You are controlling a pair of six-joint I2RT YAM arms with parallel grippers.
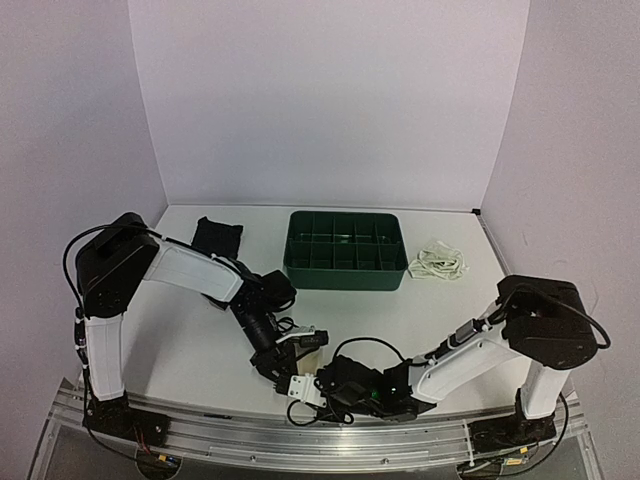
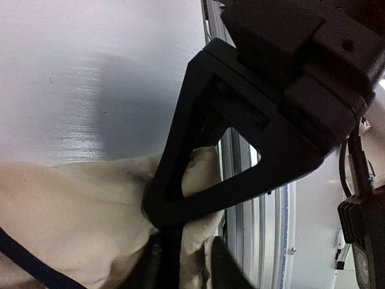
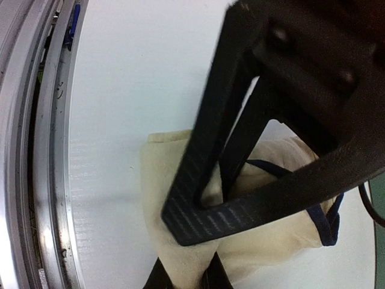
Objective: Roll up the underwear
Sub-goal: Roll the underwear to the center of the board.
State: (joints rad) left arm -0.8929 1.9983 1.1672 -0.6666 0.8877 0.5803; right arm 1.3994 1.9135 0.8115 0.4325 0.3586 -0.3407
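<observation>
The cream underwear with dark trim lies bunched at the table's near edge, mostly hidden under both grippers in the top view. My right gripper is shut on a fold of the cream underwear. My left gripper stands slightly open, with a fold of the cloth loose between its fingers. The two grippers meet tip to tip, and each wrist view shows the other's triangular finger across the cloth. The black underwear lies at the back left. The white underwear lies at the back right.
A green divided tray stands at the back middle, between the black and white garments. The metal rail runs along the table's near edge, right beside the grippers. White walls enclose the table on three sides.
</observation>
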